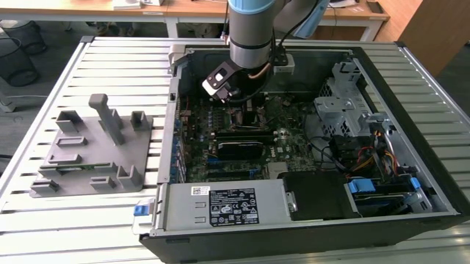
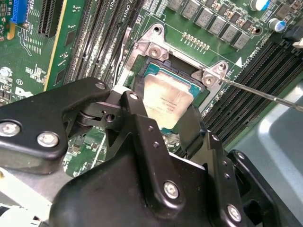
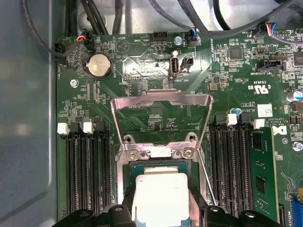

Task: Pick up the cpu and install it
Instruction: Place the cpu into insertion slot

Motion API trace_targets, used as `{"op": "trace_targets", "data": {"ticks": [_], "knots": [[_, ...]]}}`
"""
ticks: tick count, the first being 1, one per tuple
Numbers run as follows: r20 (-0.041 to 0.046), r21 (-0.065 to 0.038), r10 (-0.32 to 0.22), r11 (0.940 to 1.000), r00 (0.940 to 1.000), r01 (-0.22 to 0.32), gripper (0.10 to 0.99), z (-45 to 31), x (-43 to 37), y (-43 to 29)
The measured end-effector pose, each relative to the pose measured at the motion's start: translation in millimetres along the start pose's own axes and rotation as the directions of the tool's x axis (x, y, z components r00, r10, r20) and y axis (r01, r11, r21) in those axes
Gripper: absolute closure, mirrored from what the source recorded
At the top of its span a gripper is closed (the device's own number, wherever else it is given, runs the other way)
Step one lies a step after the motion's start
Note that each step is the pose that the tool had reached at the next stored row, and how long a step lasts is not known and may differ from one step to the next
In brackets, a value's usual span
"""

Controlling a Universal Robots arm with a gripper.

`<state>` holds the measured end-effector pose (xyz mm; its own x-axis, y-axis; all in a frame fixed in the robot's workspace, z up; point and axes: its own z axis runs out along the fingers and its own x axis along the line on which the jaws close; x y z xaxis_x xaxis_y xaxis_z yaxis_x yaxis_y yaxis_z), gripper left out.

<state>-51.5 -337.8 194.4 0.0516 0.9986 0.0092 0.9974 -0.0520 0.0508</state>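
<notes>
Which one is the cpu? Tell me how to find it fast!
Look inside the open computer case on the slatted table and find the big green board. On it, next to a flipped-up metal frame and right at the black claw, sits the cpu. It is the only shiny silver square, while the slots beside it are long and black.

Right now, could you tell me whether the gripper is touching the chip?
Cannot tell. In the second wrist view the gripper straddles the chip, but its black body hides the chip's edges.
</notes>
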Motion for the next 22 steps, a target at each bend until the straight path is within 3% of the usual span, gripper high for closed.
{"op": "trace_targets", "data": {"ticks": [12, 13, 22], "knots": [[-0.0012, -0.001, 0.0, 1.0, 1.0, 0.0, 0.549, 1.2, 0.2, 0.1], [-0.0005, 0.0, 0.0, 1.0, 1.0, 0.0, 0.486, 0.7, 0.1, 0.0], [-0.0003, 0.0, 0.0, 1.0, 1.0, 0.0, 0.486, -7.2, 0.1, 0.4]]}}
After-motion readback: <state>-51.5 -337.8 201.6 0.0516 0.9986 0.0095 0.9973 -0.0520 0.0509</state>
